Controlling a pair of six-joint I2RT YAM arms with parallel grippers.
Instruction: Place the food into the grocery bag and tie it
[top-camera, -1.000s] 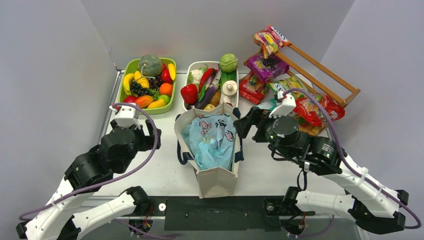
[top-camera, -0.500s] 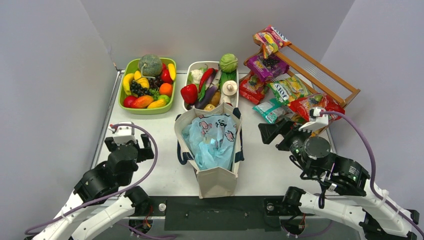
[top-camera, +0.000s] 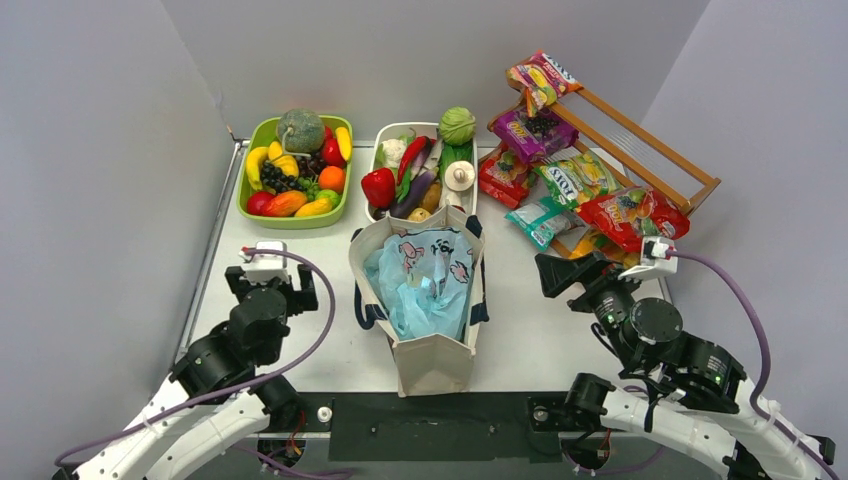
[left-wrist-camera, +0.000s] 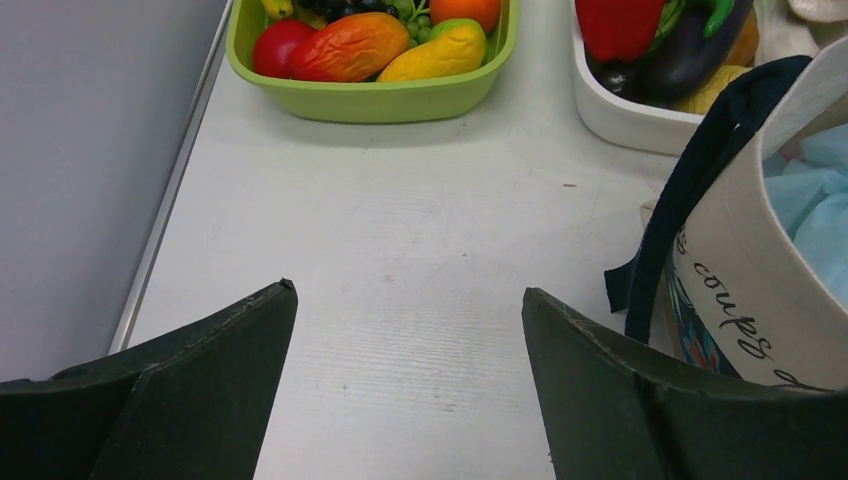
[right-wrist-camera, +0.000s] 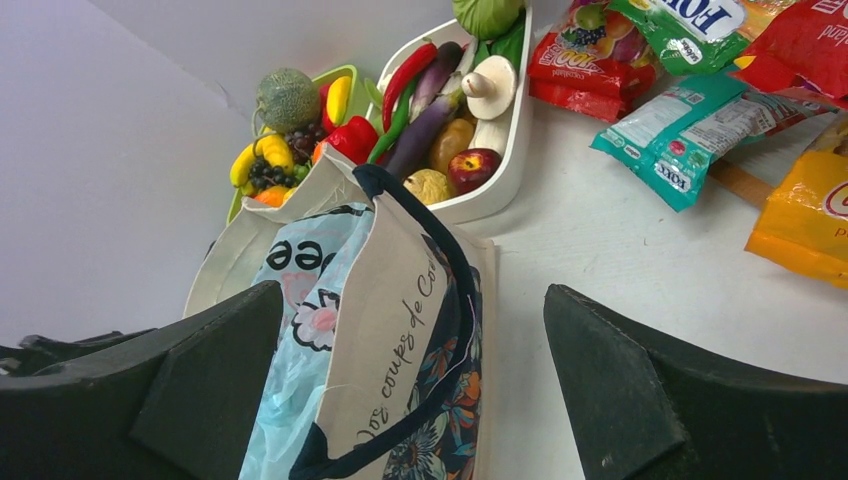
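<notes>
While both pairs of fingers stand wide apart and hold nothing, the left fingers (left-wrist-camera: 190, 390) and the right fingers (right-wrist-camera: 660, 390) hang over the bare surface (left-wrist-camera: 400, 250). Between the two pairs stands a canvas tote (right-wrist-camera: 390, 330) with the grocery bag (top-camera: 425, 285) crumpled inside. The bag seems to open upward, and its long axis runs away from the fingers. Farther ahead lie fruit (left-wrist-camera: 350, 45) in a green tray (left-wrist-camera: 370, 100), vegetables (right-wrist-camera: 430, 120) in a white tray (left-wrist-camera: 625, 125), and snack packets (right-wrist-camera: 690, 130). Because the plastic is folded over itself, a dropped piece could slip between bag and tote. A finger snagging the strap (left-wrist-camera: 690, 190) could tip both.
</notes>
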